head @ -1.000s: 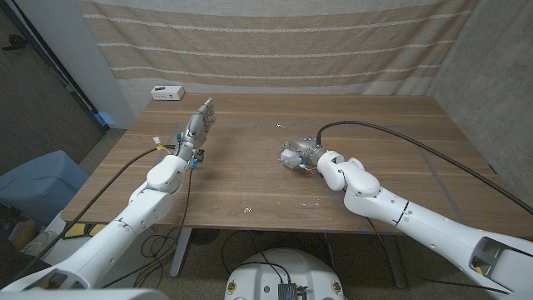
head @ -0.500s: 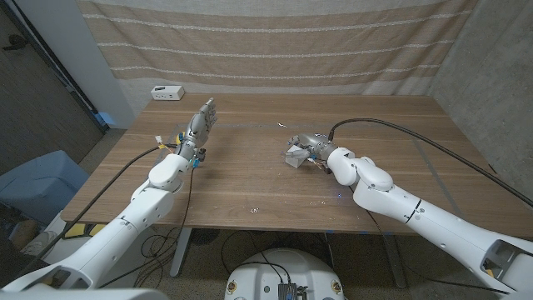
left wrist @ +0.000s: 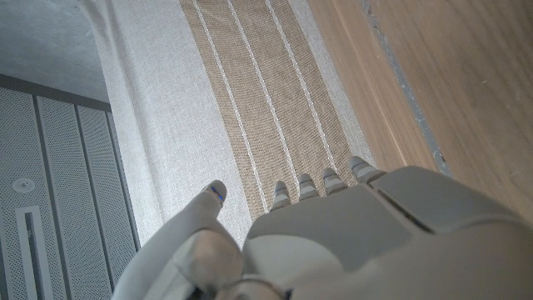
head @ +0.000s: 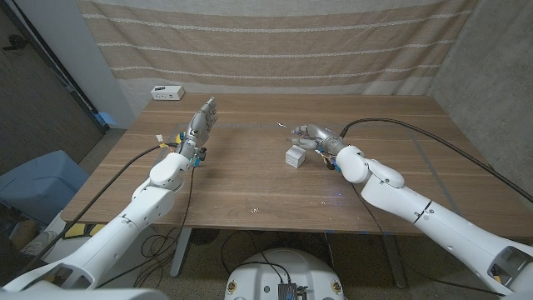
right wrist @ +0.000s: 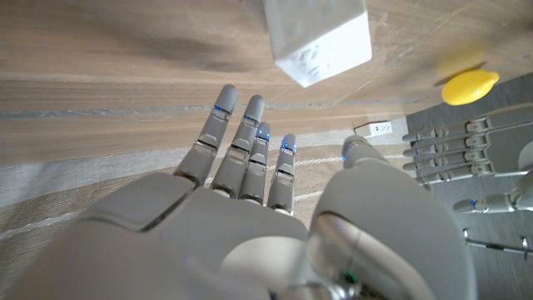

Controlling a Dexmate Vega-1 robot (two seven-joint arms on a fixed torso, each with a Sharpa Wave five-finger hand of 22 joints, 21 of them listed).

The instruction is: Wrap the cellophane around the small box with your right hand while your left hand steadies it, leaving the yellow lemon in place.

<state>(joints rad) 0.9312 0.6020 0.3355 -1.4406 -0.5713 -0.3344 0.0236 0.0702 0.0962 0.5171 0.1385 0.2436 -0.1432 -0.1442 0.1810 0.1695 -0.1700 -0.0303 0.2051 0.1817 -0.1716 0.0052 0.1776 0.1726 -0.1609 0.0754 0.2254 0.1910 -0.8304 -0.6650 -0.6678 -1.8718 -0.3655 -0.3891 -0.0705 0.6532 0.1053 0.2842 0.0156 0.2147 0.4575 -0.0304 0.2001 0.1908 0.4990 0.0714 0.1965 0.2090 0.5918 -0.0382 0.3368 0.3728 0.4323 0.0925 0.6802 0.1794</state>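
My right hand (head: pixel 312 133) hovers a little right of centre in the head view with its fingers (right wrist: pixel 241 137) spread and nothing in them, just behind the small box (head: pixel 295 156), which sits on the wooden table (head: pixel 250 179). In the right wrist view the lemon (right wrist: pixel 469 87) shows at the upper right. My left hand (head: pixel 200 123), left of centre, stands upright with straight fingers, holding nothing, well apart from the box.

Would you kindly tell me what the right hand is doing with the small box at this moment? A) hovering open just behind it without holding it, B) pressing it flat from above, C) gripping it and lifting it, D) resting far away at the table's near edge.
A: the right hand has its fingers spread beside the small box, which sits free on the table, with a visible gap in the right wrist view.
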